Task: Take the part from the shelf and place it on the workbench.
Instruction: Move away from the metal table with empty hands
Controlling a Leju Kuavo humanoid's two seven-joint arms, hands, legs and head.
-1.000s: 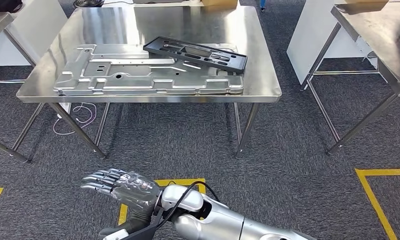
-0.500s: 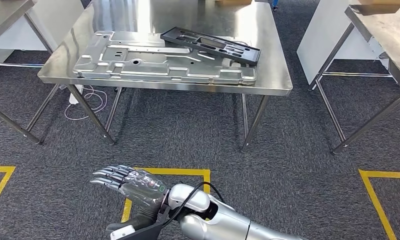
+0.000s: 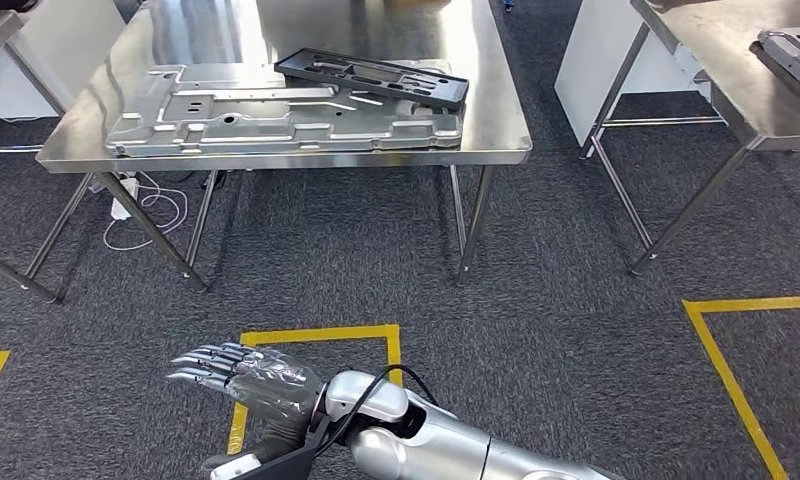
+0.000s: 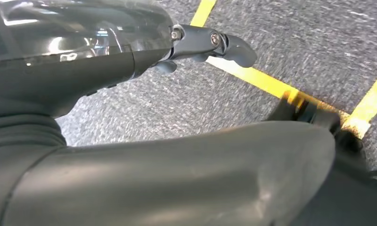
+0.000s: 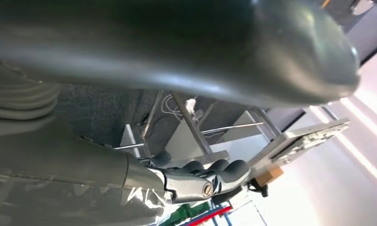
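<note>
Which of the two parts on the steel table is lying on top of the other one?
The black plastic frame: its near edge overlaps the larger silver stamped metal panel, which lies flat on the table.

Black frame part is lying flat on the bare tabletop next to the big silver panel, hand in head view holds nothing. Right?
Not quite. In the head view the black frame part rests partly on top of the big silver panel, overlapping its far edge, not flat on the bare steel table beside it. The rest stands: the right hand holds nothing.
</note>
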